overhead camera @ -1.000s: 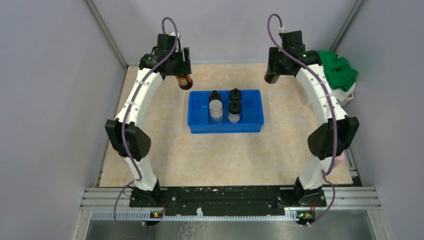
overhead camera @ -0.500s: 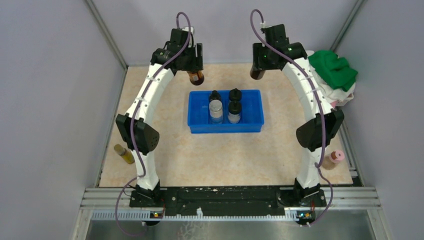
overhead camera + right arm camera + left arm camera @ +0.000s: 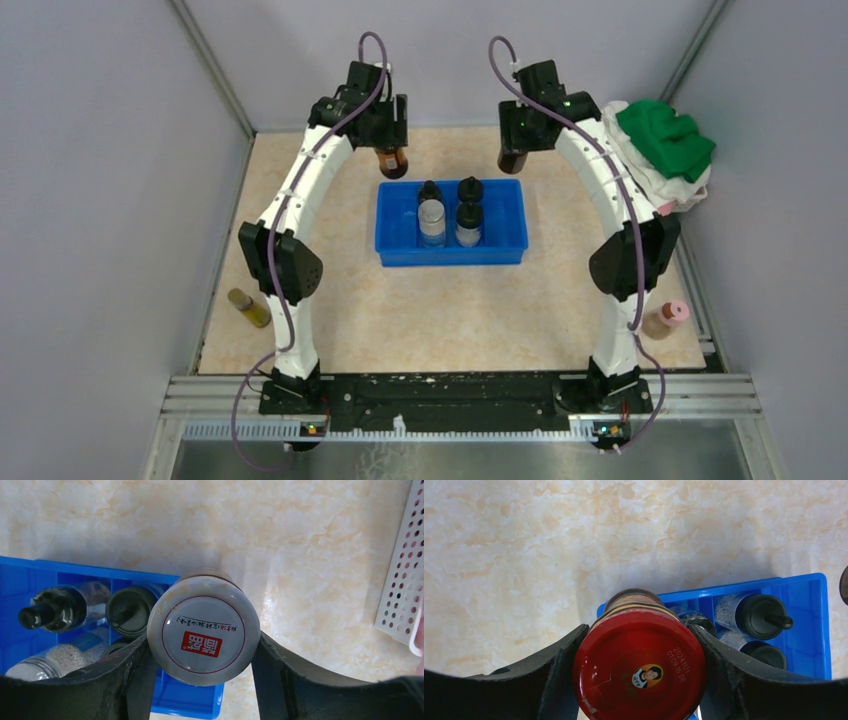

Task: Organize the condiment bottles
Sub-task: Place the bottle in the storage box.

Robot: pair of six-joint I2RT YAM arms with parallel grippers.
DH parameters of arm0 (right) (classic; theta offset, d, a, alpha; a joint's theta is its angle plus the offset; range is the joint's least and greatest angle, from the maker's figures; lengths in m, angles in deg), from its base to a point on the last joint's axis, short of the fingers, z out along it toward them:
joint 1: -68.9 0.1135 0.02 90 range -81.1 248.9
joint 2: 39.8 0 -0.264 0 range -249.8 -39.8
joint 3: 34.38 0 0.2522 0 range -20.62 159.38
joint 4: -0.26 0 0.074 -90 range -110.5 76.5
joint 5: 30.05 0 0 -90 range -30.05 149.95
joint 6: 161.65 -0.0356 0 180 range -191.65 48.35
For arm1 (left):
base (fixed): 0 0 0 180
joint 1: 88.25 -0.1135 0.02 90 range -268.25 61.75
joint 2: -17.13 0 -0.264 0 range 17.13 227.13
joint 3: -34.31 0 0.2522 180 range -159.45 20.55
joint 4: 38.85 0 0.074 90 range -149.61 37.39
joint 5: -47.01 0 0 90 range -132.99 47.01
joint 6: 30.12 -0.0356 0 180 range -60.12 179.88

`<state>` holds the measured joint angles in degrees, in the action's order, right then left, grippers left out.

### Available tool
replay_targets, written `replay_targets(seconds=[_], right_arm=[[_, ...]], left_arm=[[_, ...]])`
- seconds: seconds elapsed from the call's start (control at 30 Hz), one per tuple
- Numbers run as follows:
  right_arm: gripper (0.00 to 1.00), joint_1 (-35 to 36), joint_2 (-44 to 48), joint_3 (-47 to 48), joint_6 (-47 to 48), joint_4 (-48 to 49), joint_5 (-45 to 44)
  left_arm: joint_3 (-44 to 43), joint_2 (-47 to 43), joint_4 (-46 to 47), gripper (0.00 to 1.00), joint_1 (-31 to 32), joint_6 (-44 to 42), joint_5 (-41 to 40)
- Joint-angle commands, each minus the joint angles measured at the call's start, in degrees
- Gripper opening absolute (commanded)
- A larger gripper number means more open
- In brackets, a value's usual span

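My left gripper [image 3: 391, 150] is shut on a dark jar with a red cap [image 3: 640, 670] and holds it in the air over the far left corner of the blue tray [image 3: 505, 190]. My right gripper [image 3: 514, 148] is shut on a dark jar with a silver cap [image 3: 204, 630] above the tray's far right corner. Several black-capped bottles [image 3: 432, 215] stand in the tray's middle compartments; they also show in the left wrist view [image 3: 764, 616] and the right wrist view [image 3: 52, 609]. A yellow bottle [image 3: 246, 307] stands at the left table edge. A pink-capped bottle [image 3: 667, 319] stands at the right edge.
A green and white cloth pile [image 3: 668, 150] sits at the far right. A white perforated basket edge [image 3: 402, 575] shows in the right wrist view. Grey walls close in the table on three sides.
Both arms have swung inward toward the tray, each carrying its jar. The yellow and pink-capped bottles came into view as the arms moved off them.
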<state>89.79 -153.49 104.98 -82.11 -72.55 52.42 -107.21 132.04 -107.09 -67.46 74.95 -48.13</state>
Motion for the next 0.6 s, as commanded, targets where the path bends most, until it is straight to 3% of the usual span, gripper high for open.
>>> replay_targets(seconds=[0.0,0.57], right_arm=[[0.0,0.46,2.86,-2.77,0.2,6.32,0.73],[0.0,1.42,3.69,-11.52,-0.46,12.21,1.55]], left_arm=[[1.49,-3.42,6.32,0.0,0.04,0.57,0.39],[11.81,-5.96,11.51,0.0,0.06,1.67,1.58]])
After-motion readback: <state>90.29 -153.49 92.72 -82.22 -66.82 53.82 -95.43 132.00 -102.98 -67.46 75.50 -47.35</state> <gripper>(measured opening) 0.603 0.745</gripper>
